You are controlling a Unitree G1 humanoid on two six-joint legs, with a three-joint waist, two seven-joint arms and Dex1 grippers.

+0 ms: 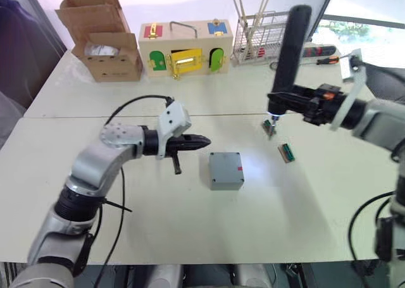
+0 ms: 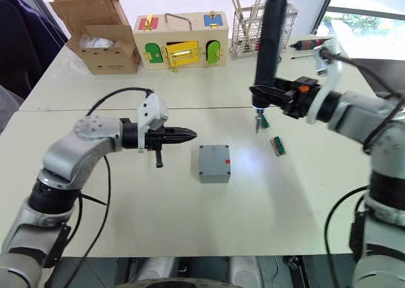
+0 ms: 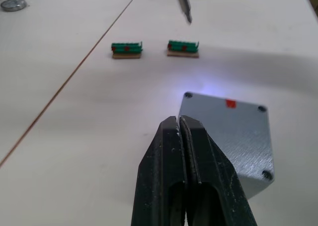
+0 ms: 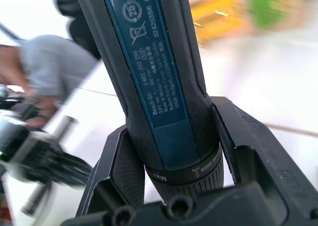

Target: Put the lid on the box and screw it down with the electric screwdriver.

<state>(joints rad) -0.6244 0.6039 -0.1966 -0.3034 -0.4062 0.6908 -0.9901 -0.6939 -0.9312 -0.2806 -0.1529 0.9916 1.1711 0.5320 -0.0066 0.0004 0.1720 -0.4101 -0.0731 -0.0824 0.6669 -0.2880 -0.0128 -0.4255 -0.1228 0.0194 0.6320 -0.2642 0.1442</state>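
the box (image 1: 226, 170) sits closed on the white table (image 1: 190, 231), lid (image 1: 225, 164) on top, red mark facing right. the left gripper (image 1: 204, 142) — fingers pressed together — hovers just left of it. the right gripper (image 1: 288, 102) holds the electric screwdriver (image 1: 290, 55) upright — bit down, well right of the box, above two small green parts (image 1: 278, 141).

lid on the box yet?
On. The lid sits flush over the box, screws showing in its corners. The electric screwdriver is held upright, away from it.
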